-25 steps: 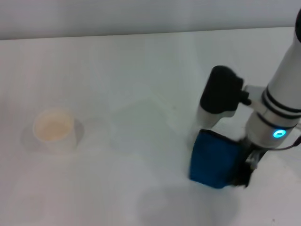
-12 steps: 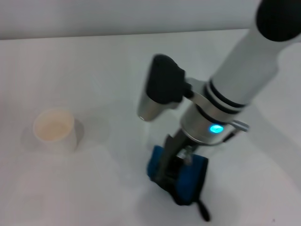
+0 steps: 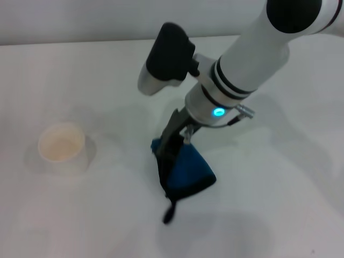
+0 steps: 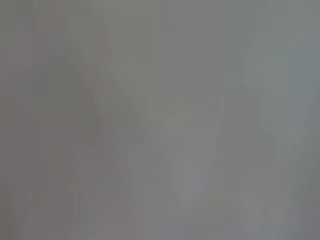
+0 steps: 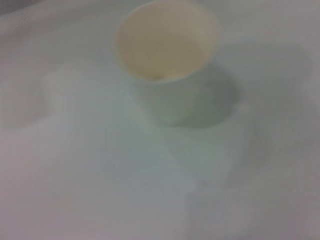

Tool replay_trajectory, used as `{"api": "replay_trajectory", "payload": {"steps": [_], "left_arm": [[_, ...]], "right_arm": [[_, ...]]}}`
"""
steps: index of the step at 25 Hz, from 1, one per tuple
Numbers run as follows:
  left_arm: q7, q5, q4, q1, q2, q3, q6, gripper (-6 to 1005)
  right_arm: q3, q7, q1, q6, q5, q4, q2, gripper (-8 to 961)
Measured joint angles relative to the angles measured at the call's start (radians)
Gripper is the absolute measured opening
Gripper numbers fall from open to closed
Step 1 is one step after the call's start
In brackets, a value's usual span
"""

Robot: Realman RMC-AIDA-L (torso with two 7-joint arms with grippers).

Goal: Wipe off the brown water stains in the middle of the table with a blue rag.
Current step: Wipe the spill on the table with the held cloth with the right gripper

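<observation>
The surface (image 3: 279, 204) is big, plain and white, and it fills almost the whole head view. A pale wall runs along its far edge. A white cup (image 3: 62, 148) with a tan inside stands on the left part of the surface; the right wrist view shows it up close too.

The right arm reaches in from the upper right to the middle of the surface. Its right tool (image 3: 171, 156) points down and is clamped on the blue rag (image 3: 185, 172). The rag hangs bunched under the tool and touches the surface, with its black loop tab sticking out toward the near edge.

The brown water stains cannot be made out on the surface.

The left wrist view shows only grey blur, and the left tool is not seen.
</observation>
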Motion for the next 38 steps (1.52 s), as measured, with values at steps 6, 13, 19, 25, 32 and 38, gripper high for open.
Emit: {"api": "replay_trajectory", "payload": {"steps": [6,13,19,25,32,38], "left_arm": [[-0.002,0.000,-0.002,0.003,-0.003,0.004,-0.015,847],[-0.001,0.002,-0.027,0.000,-0.005,0.007,-0.069,847],[0.002,0.003,-0.036,-0.007,-0.005,0.007,-0.078,847],[0.001,0.003,-0.040,-0.003,-0.005,0.007,-0.093,847],[0.002,0.003,-0.041,-0.003,-0.005,0.007,-0.088,847],[-0.001,0.003,-0.041,-0.008,-0.003,0.007,-0.089,847]], "right_arm": [[0.027,0.004,0.040,-0.138,-0.060,0.124,0.000,83],[0.042,0.007,0.063,-0.251,-0.105,0.210,-0.003,83],[0.101,0.009,0.083,-0.324,-0.183,0.304,0.000,83],[0.208,0.076,0.080,-0.318,-0.360,0.301,-0.008,83],[0.362,0.075,-0.026,-0.157,-0.480,0.096,-0.014,82],[0.429,0.073,-0.126,0.025,-0.607,-0.087,-0.014,82]]}}
